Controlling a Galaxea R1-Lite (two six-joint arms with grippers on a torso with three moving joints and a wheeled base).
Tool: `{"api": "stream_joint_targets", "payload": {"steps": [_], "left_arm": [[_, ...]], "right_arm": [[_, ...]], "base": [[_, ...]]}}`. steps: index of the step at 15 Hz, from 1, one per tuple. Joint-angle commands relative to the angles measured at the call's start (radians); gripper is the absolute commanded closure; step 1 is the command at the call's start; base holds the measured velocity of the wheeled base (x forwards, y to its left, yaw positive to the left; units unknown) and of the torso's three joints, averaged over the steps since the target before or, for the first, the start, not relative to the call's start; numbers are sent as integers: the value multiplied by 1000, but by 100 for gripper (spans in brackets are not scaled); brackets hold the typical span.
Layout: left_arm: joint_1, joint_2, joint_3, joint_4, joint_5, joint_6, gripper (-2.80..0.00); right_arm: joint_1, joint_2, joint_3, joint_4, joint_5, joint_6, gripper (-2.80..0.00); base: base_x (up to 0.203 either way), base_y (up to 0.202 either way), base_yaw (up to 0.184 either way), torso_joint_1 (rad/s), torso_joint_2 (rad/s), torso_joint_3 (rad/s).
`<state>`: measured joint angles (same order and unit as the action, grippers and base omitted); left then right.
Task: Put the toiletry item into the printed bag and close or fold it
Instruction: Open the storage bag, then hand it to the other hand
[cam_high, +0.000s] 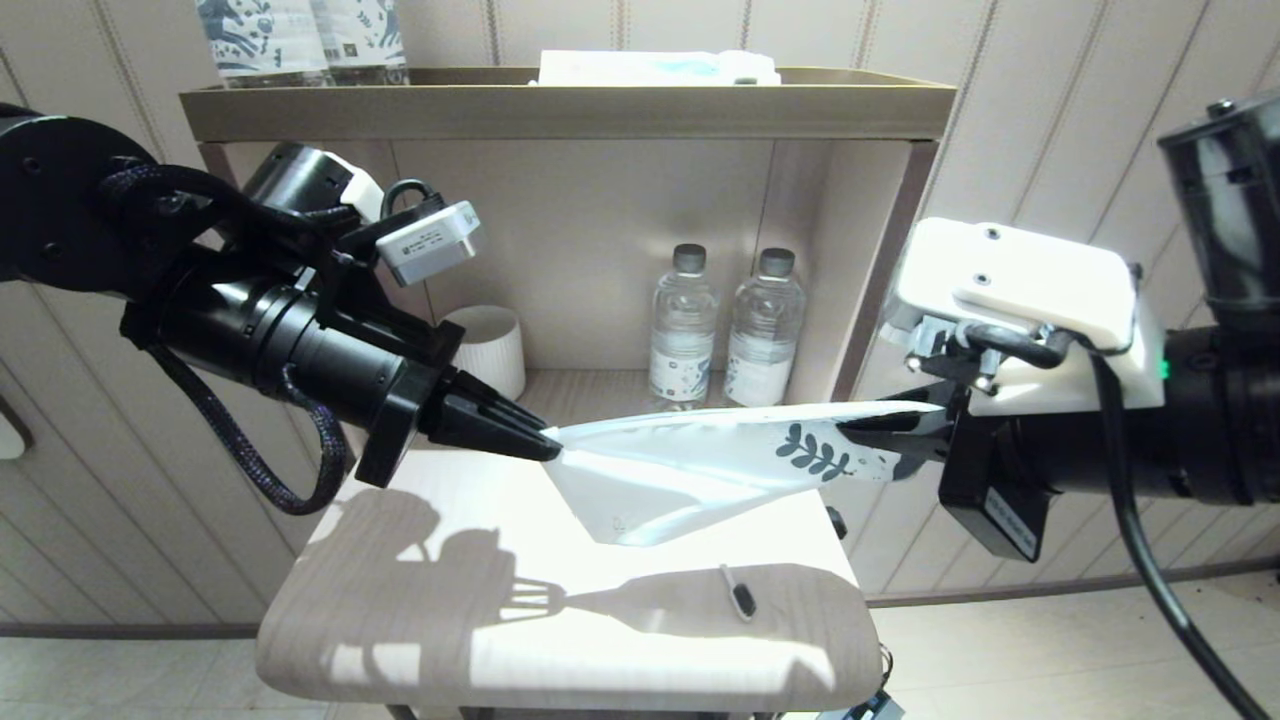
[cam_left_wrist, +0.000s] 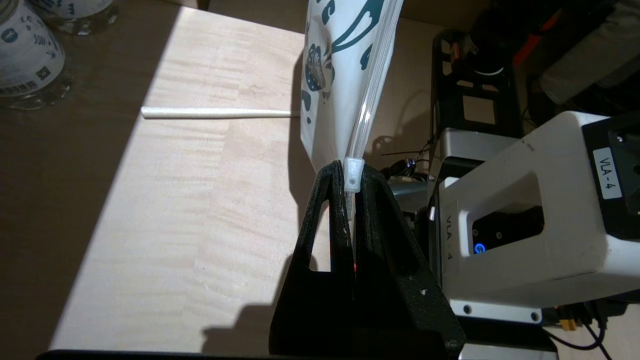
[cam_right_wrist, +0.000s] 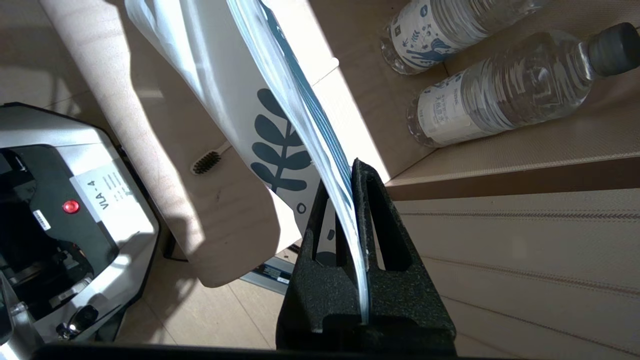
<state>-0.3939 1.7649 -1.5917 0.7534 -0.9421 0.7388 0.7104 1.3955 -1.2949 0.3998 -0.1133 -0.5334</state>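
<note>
While my left gripper and right gripper pinch the printed bag by its ends, the toiletry item lies unpacked on the table below the bag.

"VLA-4" — on the white base housing.

The printed bag hangs stretched level above the desk, not touching it. The left hand pinches the bag's left end at the zip slider; the right hand clamps its right end. On the desk, below the bag and nearer the front edge, lies the toiletry item. Behind the bag, in the shelf recess, two bottles stand side by side, a cup to their left.
</note>
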Motion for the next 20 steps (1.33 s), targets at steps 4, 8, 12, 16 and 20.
{"api": "stream_joint_targets", "payload": {"steps": [4, 8, 12, 16, 20], "left_arm": [[1, 5, -11, 2, -7, 4, 0], [0, 4, 0, -32, -7, 1, -280], [0, 4, 4, -32, -10, 1, -280], [5, 10, 75, -70, -10, 3, -280], [27, 12, 119, -144, -47, -4, -280]], "right_arm": [[5, 8, 0, -1, 0, 6, 0], [12, 20, -6, -4, 3, 10, 0], [11, 20, -6, -4, 13, 10, 0], [11, 17, -14, -4, 18, 12, 0], [12, 21, -31, -4, 57, 52, 0]], "base": [[0, 0, 0, 0, 0, 0], [0, 0, 0, 0, 0, 0], [0, 0, 0, 0, 0, 0], [0, 0, 0, 0, 0, 0], [0, 0, 0, 0, 0, 0]]}}
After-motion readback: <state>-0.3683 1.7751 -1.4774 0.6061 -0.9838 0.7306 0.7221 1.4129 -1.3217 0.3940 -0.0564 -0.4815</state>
